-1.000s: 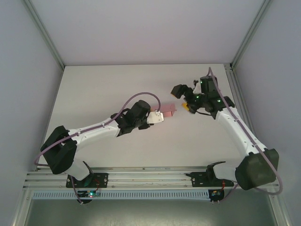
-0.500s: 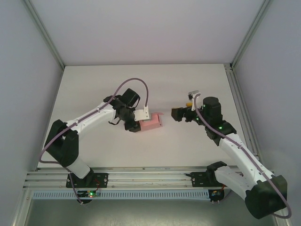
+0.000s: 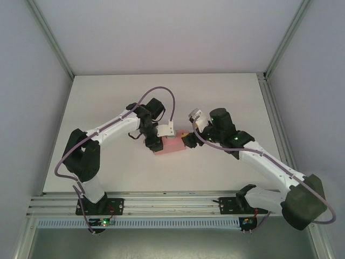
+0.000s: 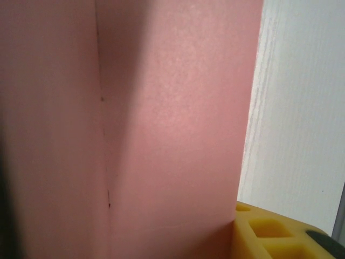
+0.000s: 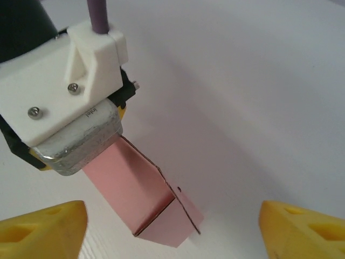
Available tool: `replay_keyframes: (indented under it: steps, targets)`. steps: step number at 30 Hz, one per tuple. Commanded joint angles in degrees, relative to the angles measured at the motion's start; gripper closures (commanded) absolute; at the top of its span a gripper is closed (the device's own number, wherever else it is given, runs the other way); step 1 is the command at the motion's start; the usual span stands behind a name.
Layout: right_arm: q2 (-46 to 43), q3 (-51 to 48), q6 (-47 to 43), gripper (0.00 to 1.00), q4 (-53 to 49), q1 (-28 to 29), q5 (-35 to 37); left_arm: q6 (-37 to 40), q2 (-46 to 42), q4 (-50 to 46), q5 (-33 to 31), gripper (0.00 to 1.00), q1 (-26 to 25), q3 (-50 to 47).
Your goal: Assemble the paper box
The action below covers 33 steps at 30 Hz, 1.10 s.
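Note:
The paper box [image 3: 171, 144] is a small pink card box low over the white table [image 3: 108, 108] at mid-table. My left gripper [image 3: 156, 141] is shut on its left end. In the left wrist view the pink card [image 4: 172, 118] is very close, with one yellow finger [image 4: 269, 234] pressed against its edge. The right wrist view shows the box [image 5: 145, 199] sticking out of the left gripper's metal and white head [image 5: 70, 108], with one end flap angled outward. My right gripper [image 5: 172, 221] is open, its yellow fingers [image 5: 43, 229] wide apart on either side of the box's free end, not touching it.
Aluminium frame posts [image 3: 277, 51] and grey walls enclose the table on the left, right and back. The left arm's purple cable [image 3: 161, 94] loops above its wrist. Bare white table [image 3: 161, 91] lies behind both grippers.
My left gripper has carried the box left and down toward mid-table. My right arm has swung left up to the box's free end, and its fingers have narrowed somewhat.

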Motion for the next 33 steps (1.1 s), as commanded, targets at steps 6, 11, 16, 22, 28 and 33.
replay_keyframes:
  steps: [6, 11, 16, 22, 28, 33]
  targets:
    - [6.4, 5.8, -4.1, 0.32, -5.4, 0.0, 2.5, 0.5, 2.8, -5.2, -0.6, 0.5, 0.2, 3.6]
    - [10.2, 8.1, -5.3, 0.35, -9.0, -0.7, 2.2, -0.5, 3.4, -5.6, -0.5, 0.5, 0.0, 4.2]
    - [11.9, 9.2, -6.3, 0.46, -10.7, -1.2, 2.1, -0.7, 3.2, -5.4, -1.6, 0.5, -0.8, 3.2]
    - [13.2, 10.1, -5.9, 0.56, -11.1, -1.2, 1.4, -1.6, 3.5, -4.5, -2.6, 0.51, -1.1, 2.9]
    - [13.9, 9.5, -6.0, 0.57, -10.2, -0.9, 1.7, -1.5, 3.0, -4.0, -2.4, 0.51, -1.4, 2.6]
    - [15.9, 10.8, -6.3, 0.61, -10.4, -0.9, 0.8, -1.6, 2.8, -3.7, -2.6, 0.51, -1.5, 2.4]
